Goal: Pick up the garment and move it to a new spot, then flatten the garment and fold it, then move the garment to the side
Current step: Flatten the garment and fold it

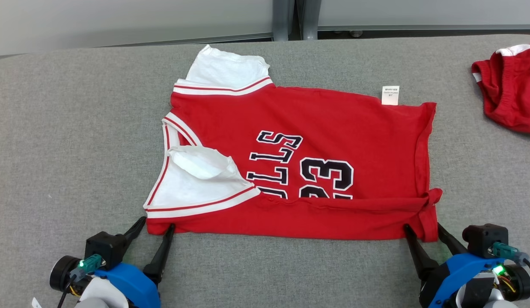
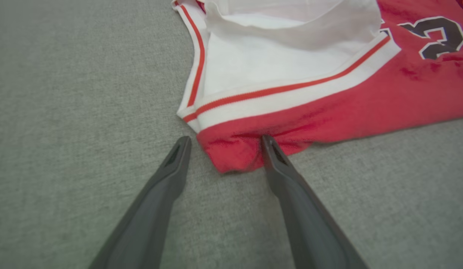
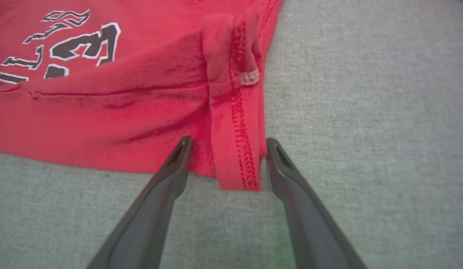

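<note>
The garment (image 1: 316,145) is a red jersey with white trim, white sleeves and dark lettering, lying spread on the grey table with its near edge folded over. My left gripper (image 1: 156,224) is open, its fingers straddling the jersey's near left corner (image 2: 231,153). In the left wrist view the gripper (image 2: 224,139) has that red corner between its spread fingers. My right gripper (image 1: 423,229) is open too, around the near right hem corner (image 3: 237,164). The right wrist view shows this gripper (image 3: 227,140) with the stitched hem lying between its fingers.
A second red garment with white trim (image 1: 509,90) lies bunched at the table's far right edge. The grey cloth-covered table (image 1: 76,149) stretches left and in front of the jersey. A pale wall and a metal post (image 1: 286,19) stand behind the table.
</note>
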